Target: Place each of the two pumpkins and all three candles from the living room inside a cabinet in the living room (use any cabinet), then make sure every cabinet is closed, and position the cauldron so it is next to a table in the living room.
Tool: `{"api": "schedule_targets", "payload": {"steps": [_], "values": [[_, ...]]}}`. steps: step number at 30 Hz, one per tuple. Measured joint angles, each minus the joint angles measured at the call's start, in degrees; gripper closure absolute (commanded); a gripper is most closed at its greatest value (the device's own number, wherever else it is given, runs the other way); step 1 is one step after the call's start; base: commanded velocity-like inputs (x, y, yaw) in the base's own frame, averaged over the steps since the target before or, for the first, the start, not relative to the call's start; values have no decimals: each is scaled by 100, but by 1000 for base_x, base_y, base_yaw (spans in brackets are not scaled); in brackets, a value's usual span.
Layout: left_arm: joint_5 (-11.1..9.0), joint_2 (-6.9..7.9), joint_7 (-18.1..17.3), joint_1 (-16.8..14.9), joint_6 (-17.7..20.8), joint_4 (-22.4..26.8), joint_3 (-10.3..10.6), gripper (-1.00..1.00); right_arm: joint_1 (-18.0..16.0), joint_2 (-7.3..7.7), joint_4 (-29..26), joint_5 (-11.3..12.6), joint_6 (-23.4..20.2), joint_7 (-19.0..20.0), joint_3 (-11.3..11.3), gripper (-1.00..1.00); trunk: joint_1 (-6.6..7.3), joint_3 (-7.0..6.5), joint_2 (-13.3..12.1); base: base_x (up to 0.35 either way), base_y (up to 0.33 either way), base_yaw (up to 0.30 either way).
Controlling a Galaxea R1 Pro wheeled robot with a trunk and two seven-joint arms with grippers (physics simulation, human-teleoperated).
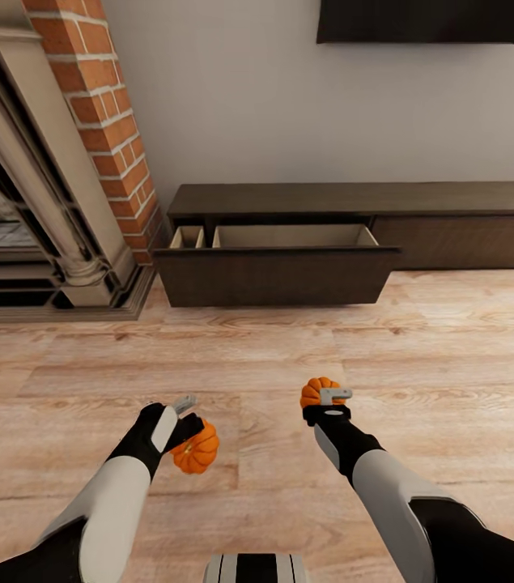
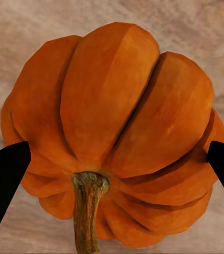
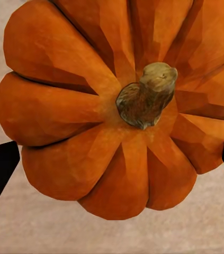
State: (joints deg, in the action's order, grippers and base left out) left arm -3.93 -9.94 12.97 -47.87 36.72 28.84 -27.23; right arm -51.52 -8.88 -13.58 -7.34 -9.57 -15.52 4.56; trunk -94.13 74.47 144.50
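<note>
Orange pumpkins [image 1: 197, 450] [image 1: 318, 390] look light, rigid and smooth-ribbed. Left gripper [image 1: 185, 419] and right gripper [image 1: 331, 405] each have jaws clamped across a pumpkin's ribbed flanks, the soundest hold.

A ribbed orange pumpkin [image 2: 117, 132] sits clamped between two black fingers [image 2: 3, 185], one pressing each flank. Its brown stem [image 2: 88, 211] points to six o'clock, and pale wood-plank floor [image 2: 27, 21] lies behind it.

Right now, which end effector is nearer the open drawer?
Right. The right end effector is closer to the open drawer, roughly before it; the left end effector is lower, farther back.
</note>
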Motion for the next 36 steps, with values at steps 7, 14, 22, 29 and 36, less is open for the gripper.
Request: {"api": "schedule_targets", "payload": {"steps": [7, 14, 22, 29, 36], "values": [[2, -2, -34, -3, -1488, -931, -11, 100, 2, -69, 71, 61, -3, -11, 22, 100, 18, -155, -9, 0, 0, 0], [13, -3, -686, -5, -3233, -1853, -35, 100, -6, -107, 210, 61, 352, 12, -24, 100, 37, -311, -18, 0, 0, 0], [58, -4, -807, -2, -3475, -2229, -32, 100, -7, -108, 491, 140, 784, 34, -20, 100, 58, -488, -28, 0, 0, 0], [402, -3, -806, -2, -3526, -2448, -3, 100, 2, -109, 914, 232, 1097, 30, 39, 100, 75, -642, -39, 0, 0, 0], [438, -3, -803, -3, -3532, -2500, 11, 100, 4, -109, 960, 233, 1121, 29, 38, 100, 93, -798, -48, 0, 0, 0]]}}
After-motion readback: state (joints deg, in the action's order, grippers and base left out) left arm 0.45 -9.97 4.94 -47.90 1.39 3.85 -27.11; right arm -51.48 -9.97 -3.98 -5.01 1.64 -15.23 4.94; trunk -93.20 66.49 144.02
